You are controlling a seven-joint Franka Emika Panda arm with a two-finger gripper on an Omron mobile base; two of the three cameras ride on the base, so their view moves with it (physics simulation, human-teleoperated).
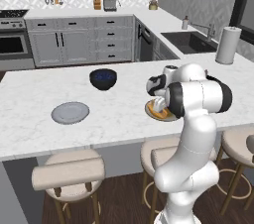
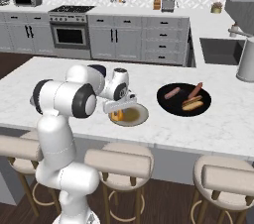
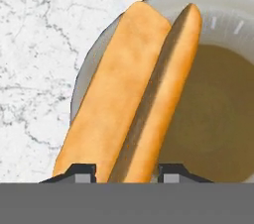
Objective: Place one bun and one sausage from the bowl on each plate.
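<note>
My gripper (image 3: 127, 171) hangs low over the pale-rimmed olive-brown plate (image 3: 213, 109), its jaws closed on the near end of a golden bun (image 3: 134, 94). The bun stretches away across the plate's rim. From the right base view the gripper (image 2: 119, 108) holds the bun (image 2: 117, 115) at the left edge of that plate (image 2: 135, 115). Right of it, the black bowl (image 2: 171, 105) contains two sausages (image 2: 172, 92) and another bun (image 2: 192, 103). The grey plate (image 1: 70, 112) lies bare at the counter's left.
A dark blue bowl (image 1: 103, 79) stands behind the grey plate. A paper towel roll (image 1: 228, 44) and the sink (image 1: 188, 41) are at the far right. Stools (image 1: 69, 171) line the counter's near edge.
</note>
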